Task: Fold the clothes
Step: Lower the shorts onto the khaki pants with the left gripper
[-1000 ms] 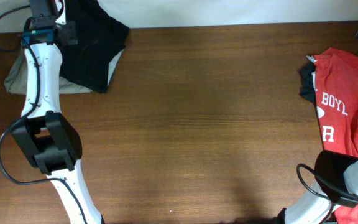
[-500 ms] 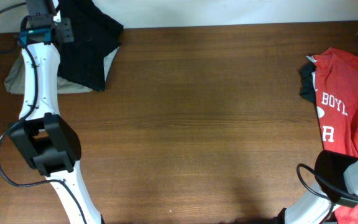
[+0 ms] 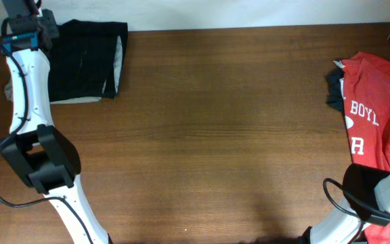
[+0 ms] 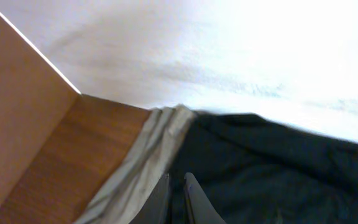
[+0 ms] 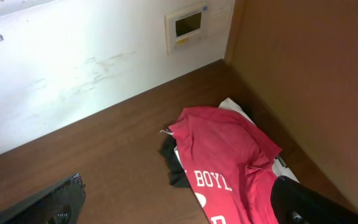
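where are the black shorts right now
Overhead view, far left corner of the table: the black shorts lie beside the left arm, atop khaki fabric.

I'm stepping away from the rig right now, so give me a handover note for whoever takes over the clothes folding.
Left gripper: jaws close together at the edge of the black shorts; grip on cloth unclear.
Right gripper: jaws wide open, empty, by the red T-shirt.
Done: black shorts lie folded at far left, on khaki fabric.
Left: red T-shirt and a dark garment under it, heaped unfolded at right.
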You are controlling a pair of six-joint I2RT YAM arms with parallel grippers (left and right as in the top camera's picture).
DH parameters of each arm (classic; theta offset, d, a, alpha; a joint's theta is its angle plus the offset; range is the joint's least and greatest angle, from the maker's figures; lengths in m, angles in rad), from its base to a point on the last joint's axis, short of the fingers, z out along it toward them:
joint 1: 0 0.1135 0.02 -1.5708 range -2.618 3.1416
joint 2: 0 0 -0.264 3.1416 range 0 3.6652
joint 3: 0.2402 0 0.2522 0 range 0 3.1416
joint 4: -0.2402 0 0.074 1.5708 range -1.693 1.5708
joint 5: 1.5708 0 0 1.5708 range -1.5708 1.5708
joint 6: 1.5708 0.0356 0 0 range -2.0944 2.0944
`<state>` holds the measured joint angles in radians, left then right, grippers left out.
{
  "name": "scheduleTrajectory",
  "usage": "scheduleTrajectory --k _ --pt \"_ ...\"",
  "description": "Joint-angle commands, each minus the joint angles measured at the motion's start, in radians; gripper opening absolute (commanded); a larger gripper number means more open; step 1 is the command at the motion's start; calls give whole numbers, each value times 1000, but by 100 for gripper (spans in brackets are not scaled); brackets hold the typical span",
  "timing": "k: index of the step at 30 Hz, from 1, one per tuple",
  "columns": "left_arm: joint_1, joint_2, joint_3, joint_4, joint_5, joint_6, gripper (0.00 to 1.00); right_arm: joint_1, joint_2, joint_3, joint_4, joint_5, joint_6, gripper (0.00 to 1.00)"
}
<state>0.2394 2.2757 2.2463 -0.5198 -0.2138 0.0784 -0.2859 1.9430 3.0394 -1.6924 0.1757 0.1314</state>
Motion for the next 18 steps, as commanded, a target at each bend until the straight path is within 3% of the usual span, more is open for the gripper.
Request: scheduleTrajectory --k 1,8,10,11,13,18 --pt "26 62 25 36 -11 6 9 -2 -1 0 -6 19 0 99" --pt "40 80 25 13 7 5 15 -2 -1 0 -6 19 0 99" --pt "42 81 25 -13 38 5 29 -2 -1 0 -6 19 0 99" --pt "45 82 25 -27 42 5 42 -2 -1 0 -6 19 0 99" --pt "53 82 25 -48 50 5 58 -3 -1 0 -6 19 0 99" --pt "139 83 25 -124 306 5 72 -2 -1 0 -6 19 0 99"
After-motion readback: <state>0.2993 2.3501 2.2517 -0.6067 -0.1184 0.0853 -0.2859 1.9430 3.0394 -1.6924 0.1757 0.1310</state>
